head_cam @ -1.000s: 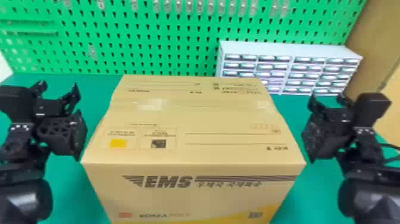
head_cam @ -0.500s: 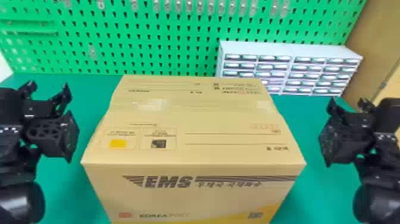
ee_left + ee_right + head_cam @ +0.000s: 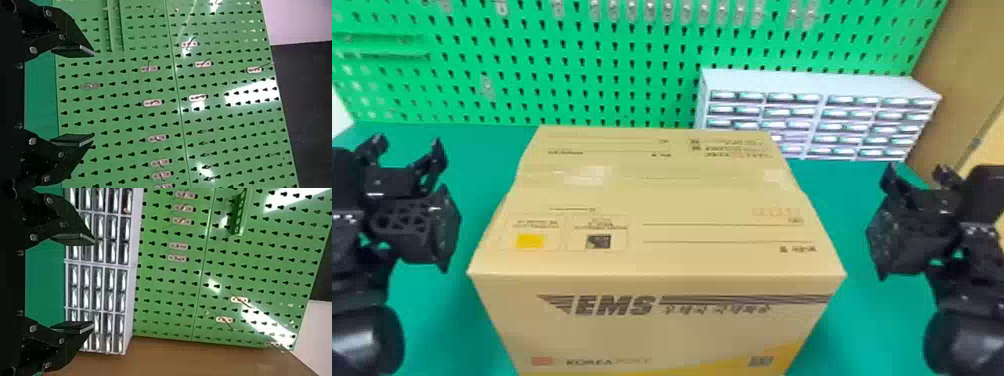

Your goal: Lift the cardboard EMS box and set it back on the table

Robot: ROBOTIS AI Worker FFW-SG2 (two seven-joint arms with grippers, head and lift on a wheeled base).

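Box (image 3: 657,330) on green table (image 3: 872,325) in head view, between left gripper (image 3: 407,145) and right gripper (image 3: 916,172) but touching neither, likely for squeezing inward from opposite sides, being too broad for a single grasp. In left wrist view, spread wide and holding nothing, perhaps for bracing rather than pinching; in right wrist view, equally wide and empty, probably for an even lift.

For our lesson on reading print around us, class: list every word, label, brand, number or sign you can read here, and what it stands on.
"EMS": large dark letters on the front face of the cardboard box.
Beside and below it on that face: more print, fainter, left unquoted.
Top of the box: several small lines, too small and blurred to read.
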